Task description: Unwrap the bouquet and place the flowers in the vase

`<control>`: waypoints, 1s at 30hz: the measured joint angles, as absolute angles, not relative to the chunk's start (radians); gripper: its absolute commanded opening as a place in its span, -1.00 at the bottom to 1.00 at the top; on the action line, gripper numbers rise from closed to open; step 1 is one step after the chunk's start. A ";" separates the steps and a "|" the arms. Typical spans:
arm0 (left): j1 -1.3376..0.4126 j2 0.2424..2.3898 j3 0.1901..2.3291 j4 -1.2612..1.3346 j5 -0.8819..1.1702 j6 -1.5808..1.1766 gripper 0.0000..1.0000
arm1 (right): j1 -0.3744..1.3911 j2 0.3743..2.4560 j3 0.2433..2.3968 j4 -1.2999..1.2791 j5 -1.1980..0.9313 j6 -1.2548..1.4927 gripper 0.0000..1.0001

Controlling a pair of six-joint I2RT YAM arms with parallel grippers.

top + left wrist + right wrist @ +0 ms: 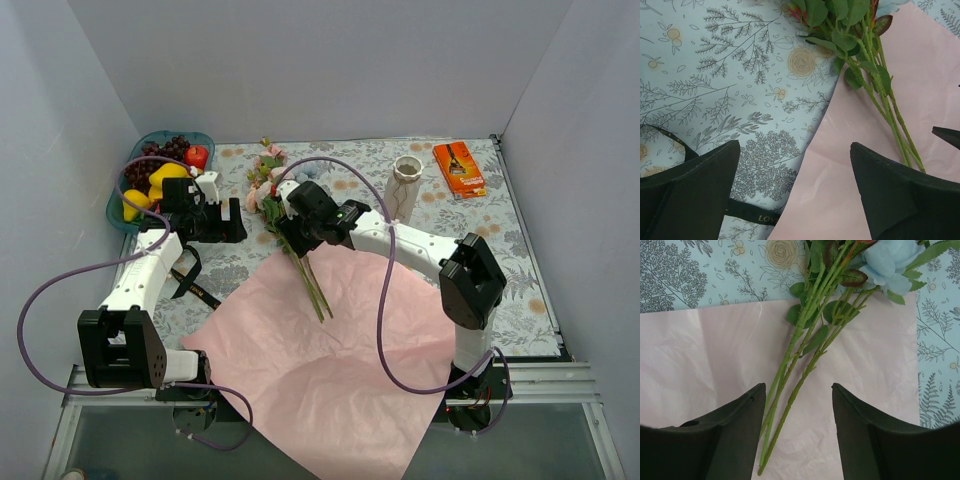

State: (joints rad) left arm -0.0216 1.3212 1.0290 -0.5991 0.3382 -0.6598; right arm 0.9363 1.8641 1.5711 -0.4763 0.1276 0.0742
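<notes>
1. The flowers (805, 335) are lying loose across the far edge of the spread pink paper (330, 380). Their stems are resting on the sheet and their blooms are reaching out over the tablecloth (715, 75).
2. The vase (404, 185) is standing upright toward the back right of the table, well apart from the flowers.
3. The right gripper (798, 386) is hovering over the stems with its fingers spread. The stems are running between them, and no contact is showing.
4. The left gripper (794, 145) is hovering at the paper's edge with its fingers spread wide, holding nothing. The black ribbon (757, 217) is lying beneath it.
5. The bunch is probably weighing little. The stems are looking thin, smooth and springy, and nothing is binding them, so they are likely to slip or fan apart.
6. The best hold is looking like the bare stems below the leaves, where they are lying closest together. The soft blooms are giving no firm grip.
</notes>
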 measured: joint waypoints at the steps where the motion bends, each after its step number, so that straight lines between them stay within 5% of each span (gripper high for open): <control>1: -0.022 1.320 1.024 -0.599 0.332 -0.658 0.85 | 0.939 1.873 1.565 -0.459 0.128 0.073 0.22; 15: -0.022 1.320 0.972 -0.590 0.281 -0.647 0.86 | 0.963 1.977 1.520 -0.265 0.128 0.071 -0.13; 30: -0.022 1.320 0.940 -0.560 0.271 -0.632 0.85 | 0.963 2.089 1.540 -0.224 0.119 0.071 -0.23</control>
State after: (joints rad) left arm -0.0216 1.3201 0.9398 -0.5598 0.2707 -0.6315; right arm 0.9627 2.0888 1.5402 -0.2245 0.1188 0.0708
